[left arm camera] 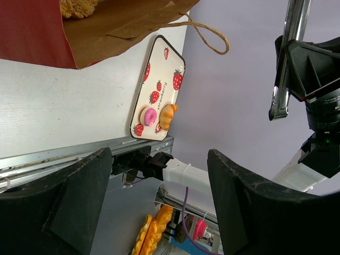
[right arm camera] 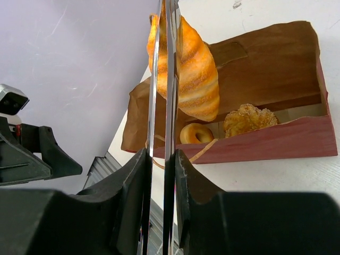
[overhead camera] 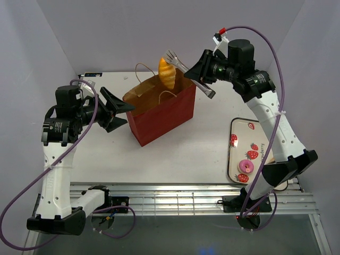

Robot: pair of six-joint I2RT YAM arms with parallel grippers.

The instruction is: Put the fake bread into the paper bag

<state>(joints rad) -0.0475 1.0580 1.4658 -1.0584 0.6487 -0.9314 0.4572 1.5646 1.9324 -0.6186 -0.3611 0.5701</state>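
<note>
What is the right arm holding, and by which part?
The right gripper clamps the silver tongs near their middle; the tongs' tips pinch a croissant above the paper bag.

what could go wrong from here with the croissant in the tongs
1. The croissant is pinched only between the thin tongs in the right end effector; it might slip and fall outside the paper bag.
2. The left end effector looks open beside the bag's rim, so a bump from the tongs could tip the bag.
</note>
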